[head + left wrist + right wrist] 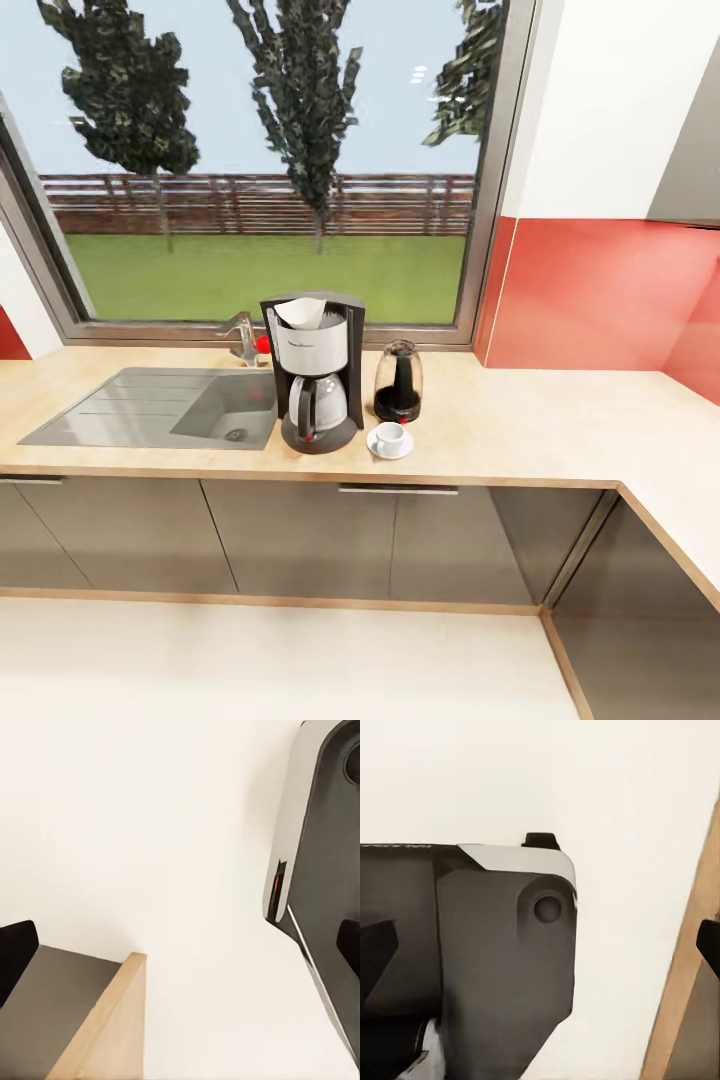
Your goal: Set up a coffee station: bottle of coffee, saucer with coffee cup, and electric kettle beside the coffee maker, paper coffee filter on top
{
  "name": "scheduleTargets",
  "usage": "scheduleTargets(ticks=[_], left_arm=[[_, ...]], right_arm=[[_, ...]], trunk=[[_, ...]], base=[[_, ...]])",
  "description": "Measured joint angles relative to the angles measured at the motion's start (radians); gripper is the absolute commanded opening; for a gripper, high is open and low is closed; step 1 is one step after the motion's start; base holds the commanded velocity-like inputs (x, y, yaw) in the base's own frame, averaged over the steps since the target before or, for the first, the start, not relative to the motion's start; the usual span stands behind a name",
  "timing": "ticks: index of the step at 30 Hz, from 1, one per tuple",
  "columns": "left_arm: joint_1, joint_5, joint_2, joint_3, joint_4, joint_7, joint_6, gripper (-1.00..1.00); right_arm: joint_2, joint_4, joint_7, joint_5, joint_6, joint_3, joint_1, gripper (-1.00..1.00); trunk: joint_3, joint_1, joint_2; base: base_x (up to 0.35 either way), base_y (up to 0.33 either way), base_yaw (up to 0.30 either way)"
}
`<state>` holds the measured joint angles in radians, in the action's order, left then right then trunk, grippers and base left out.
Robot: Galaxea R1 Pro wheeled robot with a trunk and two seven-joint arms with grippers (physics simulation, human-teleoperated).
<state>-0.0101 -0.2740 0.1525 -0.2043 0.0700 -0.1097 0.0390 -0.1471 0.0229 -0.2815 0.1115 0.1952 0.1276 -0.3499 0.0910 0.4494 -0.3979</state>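
While the robot faces a pale wood-grain kitchen countertop (520, 420) beneath a wide window (270, 160), one black and silver drip coffee maker (315, 375) stands near the counter's front edge, just right of a single grey inset sink (150, 408). One white paper coffee filter (300, 313) sits in the open top of the machine, and one glass carafe rests on its base. Just beside the machine on its right stands one clear-bodied electric kettle with a dark core and black base (398, 382). In front of the kettle lies one white saucer (390, 444) with one small white coffee cup (390, 435) standing on it, close to the counter edge. One chrome tap with a red knob (248, 340) rises behind the sink. Grey cabinet fronts (300, 535) run below the counter, and a red splashback (600, 295) covers the wall on the right. The wrist views look down at pale floor, wood trim and dark-grey robot body panels (495, 960); black finger tips show at the frame edges, but whether the left or right hand is spread or pressed together cannot be told
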Motion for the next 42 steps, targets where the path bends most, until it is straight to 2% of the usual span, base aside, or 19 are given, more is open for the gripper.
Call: scheduleTargets(ticks=[4, 8, 34, 42], left_arm=[[-0.001, -0.001, -0.001, -0.001, -0.002, 0.000, -0.087, 1.00], [-0.001, 0.005, -0.001, -0.001, 0.001, -0.001, -0.155, 1.00], [0.001, -0.005, -0.003, 0.004, 0.007, 0.000, -0.145, 1.00], [0.001, -0.002, -0.003, 0.004, 0.006, 0.000, -0.144, 1.00]], right_arm=[[0.000, 0.001, 0.012, 0.000, 0.065, -0.002, 0.024, 1.00], [-0.003, 0.001, 0.036, -0.001, 0.085, -0.001, 0.036, 1.00], [-0.002, 0.002, 0.041, 0.000, 0.087, -0.001, 0.039, 1.00], [0.003, 0.002, 0.038, -0.004, 0.056, 0.000, 0.039, 1.00]], trunk=[[0.000, 0.000, 0.000], [0.000, 0.000, 0.000], [0.000, 0.000, 0.000], [0.000, 0.000, 0.000]], base=[[0.000, 0.000, 0.000], [0.000, 0.000, 0.000], [0.000, 0.000, -0.009], [0.000, 0.000, 0.000]])
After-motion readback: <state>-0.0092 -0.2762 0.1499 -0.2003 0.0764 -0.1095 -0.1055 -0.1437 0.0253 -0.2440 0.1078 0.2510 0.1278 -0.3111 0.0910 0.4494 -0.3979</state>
